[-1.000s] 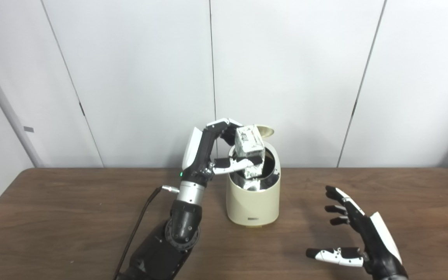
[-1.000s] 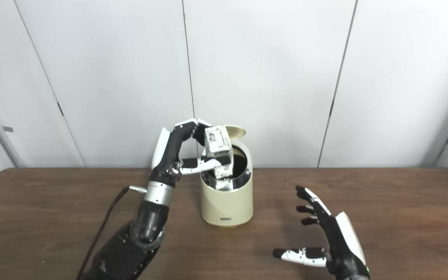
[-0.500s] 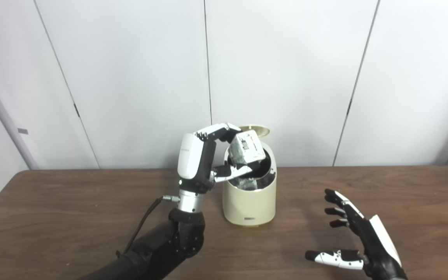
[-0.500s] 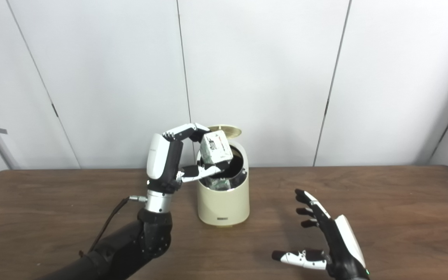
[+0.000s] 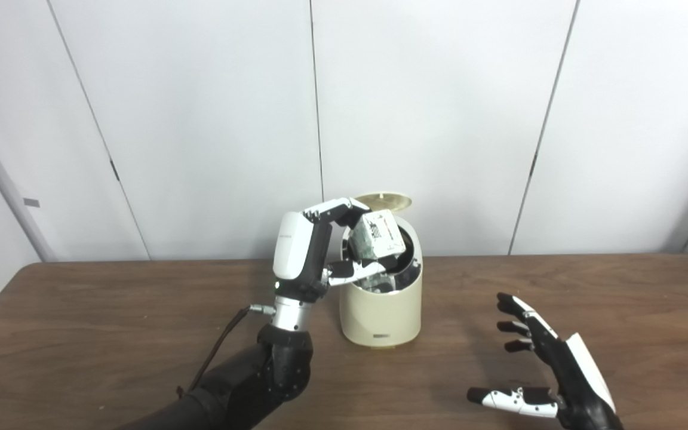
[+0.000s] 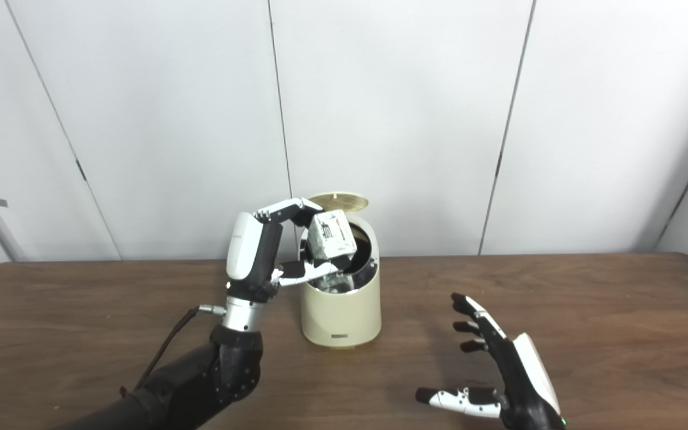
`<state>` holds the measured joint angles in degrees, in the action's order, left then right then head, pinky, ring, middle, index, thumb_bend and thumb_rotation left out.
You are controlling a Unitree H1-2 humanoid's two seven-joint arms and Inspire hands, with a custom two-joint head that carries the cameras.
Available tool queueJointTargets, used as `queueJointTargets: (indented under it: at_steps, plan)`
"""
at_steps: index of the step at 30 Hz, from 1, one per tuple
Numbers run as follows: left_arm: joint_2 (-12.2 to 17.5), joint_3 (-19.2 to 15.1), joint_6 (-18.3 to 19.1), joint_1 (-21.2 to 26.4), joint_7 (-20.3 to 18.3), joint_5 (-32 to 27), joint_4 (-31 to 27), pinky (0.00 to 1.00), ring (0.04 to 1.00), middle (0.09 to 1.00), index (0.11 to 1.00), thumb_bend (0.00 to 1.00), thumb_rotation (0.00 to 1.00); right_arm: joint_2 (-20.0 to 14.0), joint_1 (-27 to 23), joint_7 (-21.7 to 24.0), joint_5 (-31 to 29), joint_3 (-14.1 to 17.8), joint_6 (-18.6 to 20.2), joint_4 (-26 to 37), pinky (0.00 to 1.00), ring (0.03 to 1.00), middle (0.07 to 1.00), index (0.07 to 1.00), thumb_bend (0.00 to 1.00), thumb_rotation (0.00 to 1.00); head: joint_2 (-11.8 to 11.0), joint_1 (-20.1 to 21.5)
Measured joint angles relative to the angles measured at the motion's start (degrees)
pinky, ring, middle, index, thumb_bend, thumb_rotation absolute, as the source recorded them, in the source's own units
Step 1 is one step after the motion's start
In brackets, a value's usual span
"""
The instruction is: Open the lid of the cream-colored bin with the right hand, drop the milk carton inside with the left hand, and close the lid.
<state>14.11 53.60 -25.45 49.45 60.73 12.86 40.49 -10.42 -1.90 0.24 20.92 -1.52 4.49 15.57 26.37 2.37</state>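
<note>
The cream-colored bin (image 5: pixel 381 313) stands on the brown table, its round lid (image 5: pixel 383 202) tipped up at the back and its dark mouth showing. My left hand (image 5: pixel 311 254) is beside the bin's left rim, shut on the white milk carton (image 5: pixel 375 234). The carton is tilted and sits partly inside the mouth, its lower end below the rim. My right hand (image 5: pixel 550 373) hovers low over the table at the front right, open with fingers spread, well apart from the bin.
The wooden table (image 5: pixel 81 334) stretches wide to both sides of the bin. A black cable (image 5: pixel 224 334) trails from my left wrist toward the front edge. White wall panels stand close behind the table.
My left hand has turned its back toward me and carried the carton lower into the bin's mouth. The right hand stays in place. The camera has shifted slightly.
</note>
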Motion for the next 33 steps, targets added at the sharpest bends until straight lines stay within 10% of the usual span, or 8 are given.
queueJointTargets:
  at_steps: [23, 25, 27, 33]
  plan:
    - [-2.48, -5.69, -0.04, -1.87, -7.38, -2.08, 1.14, 0.49, 0.502, 0.497, 0.497, 0.51, 0.0, 0.02, 1.11, 0.01, -0.07, 0.32, -0.63, 0.27, 0.67, 0.794, 0.881, 0.885, 0.76, 0.19, 0.53, 0.18]
    - [-2.44, -5.38, -0.23, -1.78, -6.75, -0.76, 2.0, 0.5, 0.559, 0.607, 0.496, 0.52, 0.06, 0.01, 1.11, 0.0, -0.16, 0.36, -0.71, 0.23, 0.67, 0.792, 0.881, 0.885, 0.76, 0.2, 0.7, 0.09]
    - [-2.5, -5.29, -0.41, -1.72, -6.1, 0.5, 2.7, 0.53, 0.62, 0.69, 0.656, 0.77, 0.17, 0.0, 1.11, 0.0, -0.23, 0.46, -0.75, 0.21, 0.67, 0.789, 0.879, 0.883, 0.76, 0.2, 0.7, 0.0]
    - [-2.52, -4.74, -1.0, -1.75, -4.91, 1.47, 3.13, 0.58, 0.672, 0.757, 0.745, 0.83, 0.26, -0.22, 1.06, 0.0, -0.2, 0.51, -0.93, 0.04, 0.65, 0.788, 0.877, 0.883, 0.76, 0.19, 0.88, -0.44]
